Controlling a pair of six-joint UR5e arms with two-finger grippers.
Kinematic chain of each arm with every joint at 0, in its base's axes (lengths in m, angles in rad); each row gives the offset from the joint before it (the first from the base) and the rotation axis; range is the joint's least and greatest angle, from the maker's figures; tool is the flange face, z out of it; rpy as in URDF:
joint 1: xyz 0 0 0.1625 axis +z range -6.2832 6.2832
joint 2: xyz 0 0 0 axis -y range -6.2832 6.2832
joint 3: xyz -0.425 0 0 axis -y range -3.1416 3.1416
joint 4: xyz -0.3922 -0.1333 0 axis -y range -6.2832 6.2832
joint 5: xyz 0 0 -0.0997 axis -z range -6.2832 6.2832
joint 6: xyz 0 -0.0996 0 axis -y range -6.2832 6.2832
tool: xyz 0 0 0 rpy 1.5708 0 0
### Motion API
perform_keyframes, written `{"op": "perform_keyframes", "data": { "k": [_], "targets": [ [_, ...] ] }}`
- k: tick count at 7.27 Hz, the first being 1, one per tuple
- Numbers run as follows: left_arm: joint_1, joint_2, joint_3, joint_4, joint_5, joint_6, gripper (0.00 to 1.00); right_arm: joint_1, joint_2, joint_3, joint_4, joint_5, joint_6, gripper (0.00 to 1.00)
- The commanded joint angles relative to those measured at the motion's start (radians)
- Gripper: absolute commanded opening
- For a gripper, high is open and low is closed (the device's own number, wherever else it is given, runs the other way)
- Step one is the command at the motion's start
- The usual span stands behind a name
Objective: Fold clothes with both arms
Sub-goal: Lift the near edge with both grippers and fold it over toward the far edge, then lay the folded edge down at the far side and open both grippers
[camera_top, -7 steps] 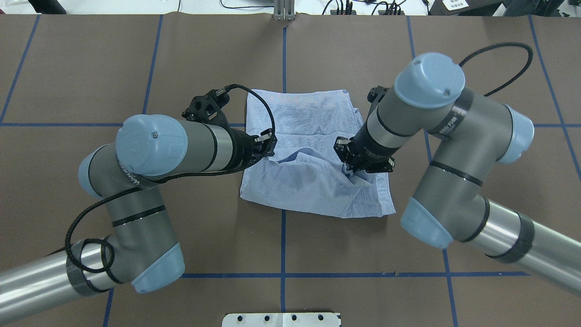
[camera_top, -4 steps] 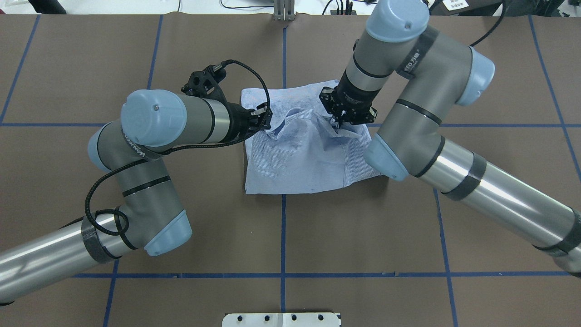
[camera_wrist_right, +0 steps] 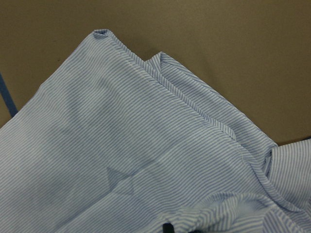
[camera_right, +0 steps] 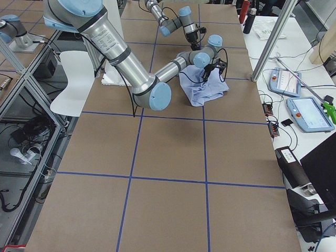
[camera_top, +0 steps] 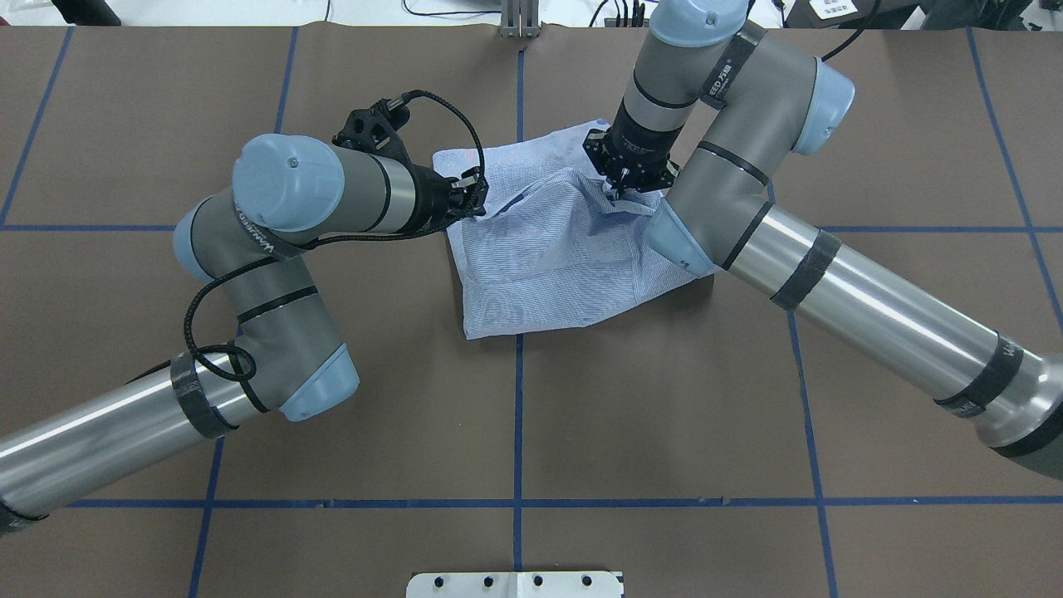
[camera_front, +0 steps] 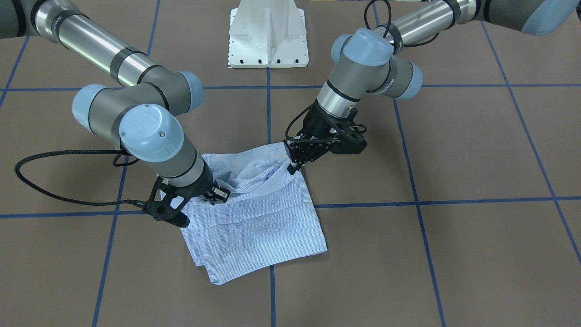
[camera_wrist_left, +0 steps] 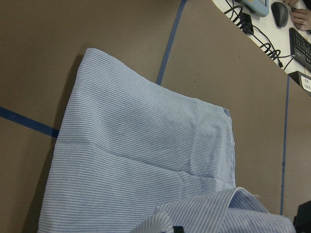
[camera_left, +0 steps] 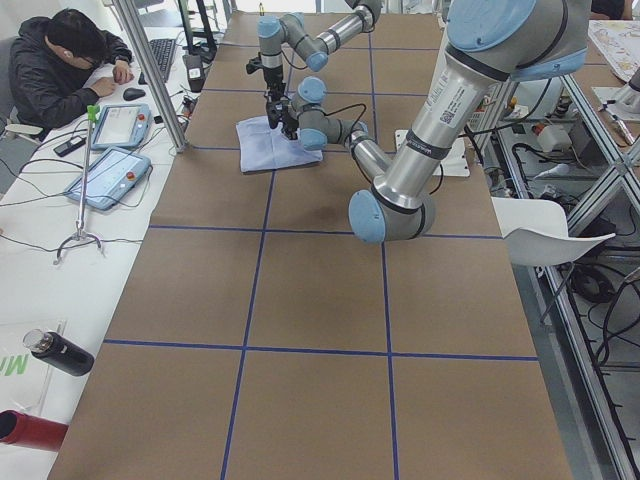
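The light blue striped shirt (camera_top: 556, 249) lies partly folded at the table's far middle, one layer raised between the two arms. My left gripper (camera_top: 477, 198) is shut on the raised edge at the shirt's left side; the front-facing view has this left gripper (camera_front: 292, 170) on its right. My right gripper (camera_top: 619, 187) is shut on the bunched cloth at the shirt's far right, and this right gripper (camera_front: 219, 196) is on the left in the front-facing view. Both wrist views are filled with striped shirt cloth (camera_wrist_left: 146, 160) (camera_wrist_right: 121, 145), with a lifted fold at the bottom edge.
The brown table cover carries blue tape lines (camera_top: 518, 415). The white pedestal base (camera_front: 268, 36) stands at the robot's side. A person (camera_left: 60, 60) sits at a side desk with tablets (camera_left: 108, 175) beyond the table's far edge. Bottles (camera_left: 60, 352) lie there too.
Both grippers have carried the shirt's near edge away from the robot, over the rest of the shirt toward its far edge. The right arm has stretched far forward.
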Motion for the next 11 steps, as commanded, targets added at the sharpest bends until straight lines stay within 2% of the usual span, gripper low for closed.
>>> {"op": "perform_keyframes", "data": {
  "k": [1,4,6,8,10,11],
  "targets": [
    [-0.001,-0.055,0.143,-0.064,0.004,0.0,0.0,0.002,0.069,-0.093,0.034,-0.003,-0.002,0.0],
    [-0.052,-0.052,0.152,-0.069,-0.003,0.0,0.0,0.006,0.155,-0.189,0.042,-0.03,-0.003,0.0],
    [-0.121,-0.045,0.152,-0.069,-0.048,0.0,0.0,0.026,0.156,-0.194,0.073,-0.03,-0.003,0.0],
    [-0.123,-0.042,0.158,-0.068,-0.048,-0.009,0.0,0.054,0.169,-0.197,0.08,-0.041,-0.008,0.0],
    [-0.123,-0.052,0.158,-0.069,-0.047,-0.009,0.0,0.069,0.172,-0.246,0.189,-0.065,-0.009,0.0],
    [-0.121,-0.08,0.186,-0.072,-0.046,-0.009,0.0,0.071,0.177,-0.248,0.191,-0.067,-0.009,0.0]
  ]
}}
